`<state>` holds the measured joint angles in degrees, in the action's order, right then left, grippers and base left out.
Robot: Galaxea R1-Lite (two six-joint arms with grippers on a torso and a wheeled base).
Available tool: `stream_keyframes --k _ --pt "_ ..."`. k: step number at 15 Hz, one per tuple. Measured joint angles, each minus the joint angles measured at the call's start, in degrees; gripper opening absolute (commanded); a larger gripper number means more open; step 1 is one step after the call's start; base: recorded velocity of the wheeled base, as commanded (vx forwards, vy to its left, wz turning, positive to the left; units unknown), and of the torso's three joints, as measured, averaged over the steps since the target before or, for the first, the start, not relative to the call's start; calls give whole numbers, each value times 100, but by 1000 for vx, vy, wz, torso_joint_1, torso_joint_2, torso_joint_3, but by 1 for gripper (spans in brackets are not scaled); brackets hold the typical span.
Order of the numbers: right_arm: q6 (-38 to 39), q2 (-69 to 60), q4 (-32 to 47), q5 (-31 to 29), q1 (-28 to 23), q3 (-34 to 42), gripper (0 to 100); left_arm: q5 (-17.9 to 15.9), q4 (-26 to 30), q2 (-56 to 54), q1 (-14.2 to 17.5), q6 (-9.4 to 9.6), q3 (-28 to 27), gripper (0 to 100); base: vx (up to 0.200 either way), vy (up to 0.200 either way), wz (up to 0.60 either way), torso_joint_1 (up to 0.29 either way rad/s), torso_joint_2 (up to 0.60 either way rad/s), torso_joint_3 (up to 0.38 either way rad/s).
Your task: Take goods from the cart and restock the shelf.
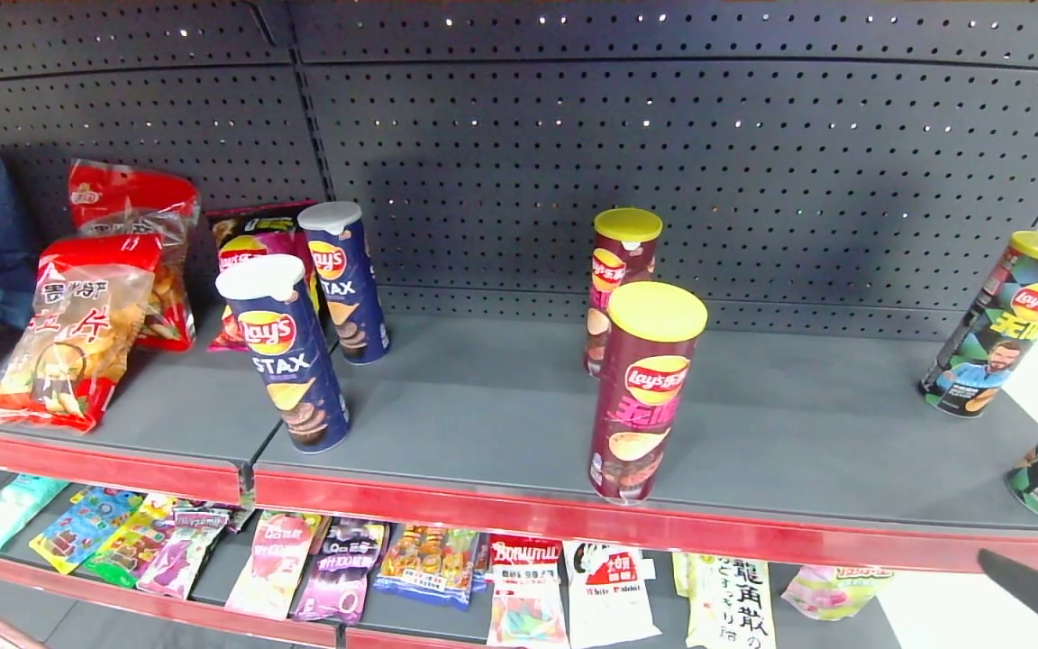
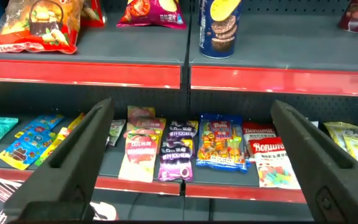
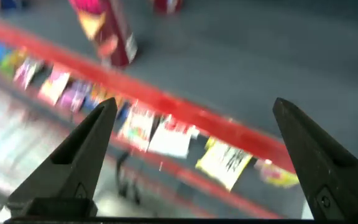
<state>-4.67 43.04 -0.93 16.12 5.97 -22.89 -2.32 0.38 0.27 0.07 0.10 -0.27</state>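
A glossy cylindrical maroon can (image 1: 647, 397) stands mid-frame on the matte grey shelf (image 1: 483, 424); the left hand (image 2: 191, 106) and right hand (image 3: 194, 102) gape empty.

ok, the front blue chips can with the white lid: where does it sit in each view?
Head: front blue can stands left of centre near the shelf's front, ahead of the second blue can.
Left wrist: front blue can, lower part only, just behind the red strip.
Right wrist: too blurred to pick it out; a maroon can stands by the strip.
Shared landmark: red shelf edge.
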Motion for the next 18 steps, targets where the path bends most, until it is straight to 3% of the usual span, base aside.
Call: stream_keyframes --k 4,9,18 --pt "-132 1713 -197 -405 612 -262 100 5 0 0 0 0 0 100 0 0 0 0 0 0" --pt "-90 3584 -1042 -1007 1075 -852 100 5 2 0 0 0 0 100 0 0 0 0 0 0" --pt "128 5235 -1456 -1437 1613 -1671 100 2 5 0 0 0 0 100 0 0 0 0 0 0"
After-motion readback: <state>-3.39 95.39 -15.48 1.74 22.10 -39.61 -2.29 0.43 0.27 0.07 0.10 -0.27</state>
